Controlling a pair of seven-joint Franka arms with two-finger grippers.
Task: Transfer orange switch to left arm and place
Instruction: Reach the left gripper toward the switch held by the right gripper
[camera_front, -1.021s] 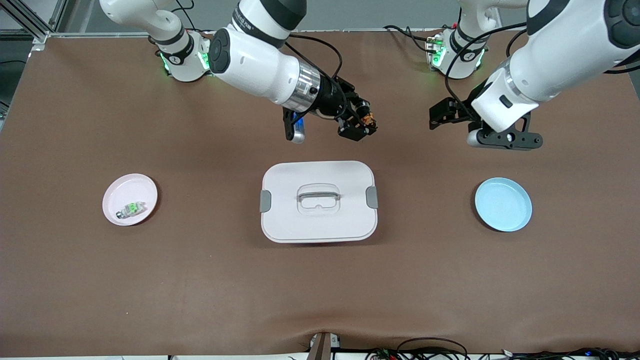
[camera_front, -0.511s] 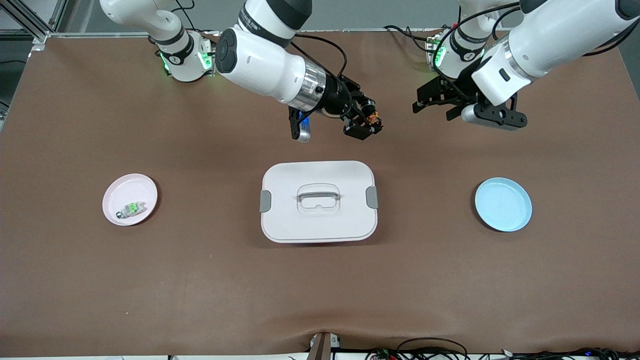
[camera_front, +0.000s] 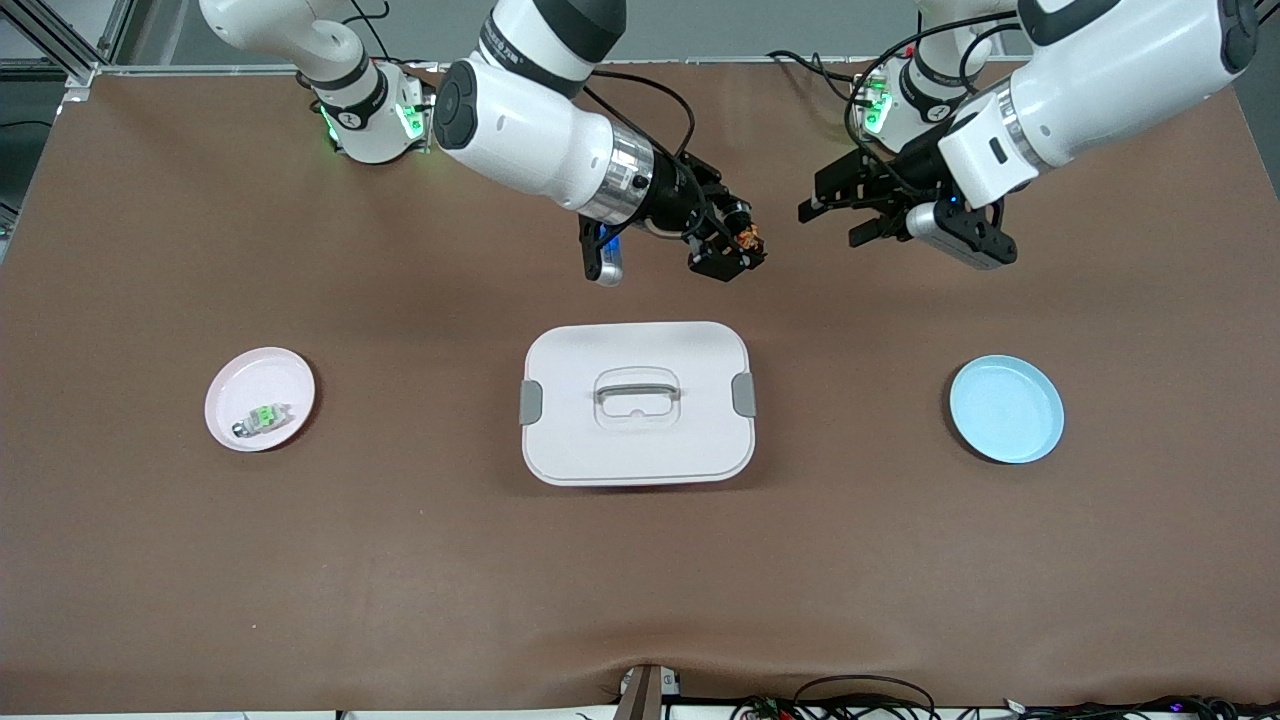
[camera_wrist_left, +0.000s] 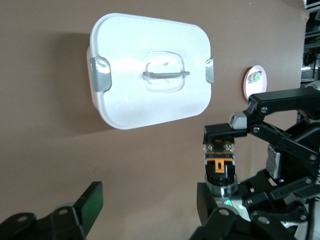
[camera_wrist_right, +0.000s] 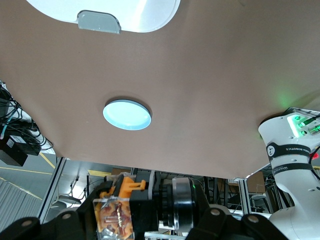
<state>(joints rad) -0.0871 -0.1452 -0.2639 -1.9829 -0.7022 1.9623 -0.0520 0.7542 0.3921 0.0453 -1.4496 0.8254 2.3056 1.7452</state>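
My right gripper (camera_front: 737, 252) is shut on the orange switch (camera_front: 746, 240), a tiny black block with an orange clip and a clear end, held in the air over bare brown table. In the right wrist view the orange switch (camera_wrist_right: 125, 207) fills the right gripper (camera_wrist_right: 145, 214). My left gripper (camera_front: 828, 224) is open and hangs level with the switch, a short gap away toward the left arm's end. In the left wrist view the orange switch (camera_wrist_left: 220, 167) sits just outside one of the left gripper's (camera_wrist_left: 150, 205) fingers (camera_wrist_left: 207, 205). The white lidded box (camera_front: 637, 402) lies mid-table, nearer the front camera.
A pink plate (camera_front: 232, 385) with a clear, green-marked part (camera_front: 262, 418) lies toward the right arm's end. A bare blue plate (camera_front: 1006, 408) lies toward the left arm's end. Both arm bases (camera_front: 365, 115) (camera_front: 905, 105) stand along the table's back edge.
The left arm has swung inward, bringing its gripper close beside the held switch. The right gripper has shifted only slightly and keeps its hold.
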